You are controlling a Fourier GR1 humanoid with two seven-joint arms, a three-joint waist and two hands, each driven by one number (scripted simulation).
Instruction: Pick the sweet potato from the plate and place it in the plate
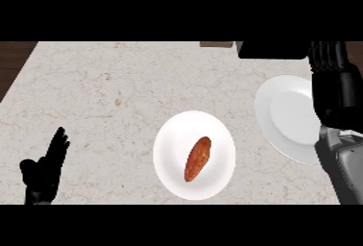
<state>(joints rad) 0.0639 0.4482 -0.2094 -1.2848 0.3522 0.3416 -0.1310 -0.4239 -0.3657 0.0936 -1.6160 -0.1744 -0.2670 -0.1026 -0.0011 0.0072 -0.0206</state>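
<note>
Sweet potato (198, 159) lies on plate (175, 139) — rim bare.

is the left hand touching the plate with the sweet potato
Apart. The head view shows bare counter between the left hand and the plate holding the sweet potato.

Nothing here can be read: no lettering, label, brand, number or sign shows on the round white middle plate (167, 144), the round white right-hand plate (284, 115), the orange-brown sweet potato (198, 158) or the pale marbled stone table (106, 86).
</note>
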